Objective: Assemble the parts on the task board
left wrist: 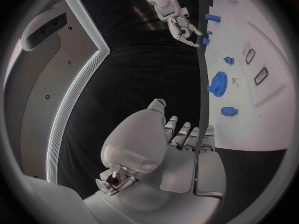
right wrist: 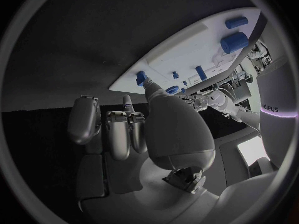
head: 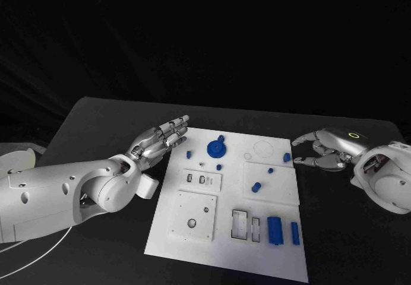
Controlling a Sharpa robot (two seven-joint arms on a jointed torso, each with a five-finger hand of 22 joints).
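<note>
My left hand hovers at the board's far left corner, fingers stretched out nearly straight and side by side, holding nothing. From the left wrist camera the same hand shows an open palm with the fingertips reaching the board's edge; I cannot tell whether they touch it.

My right hand sits just off the board's right edge, fingers curled inward, thumb below them. Nothing shows between them in the head view. In the right wrist view the hand has its fingers bent forward, and no part is seen in them.

The white board lies flat in the middle of the black table. Parts on it:
- blue gear, far half, left of centre, lying flat
- small blue peg near my left fingertips
- small blue piece at the right edge, close to my right hand
- blue stub and a tilted blue cylinder on the raised square plate at right
- large blue block and a slim blue bar side by side at the near right, beside two rectangular slots

A square plate with a round hole lies at the near left.
</note>
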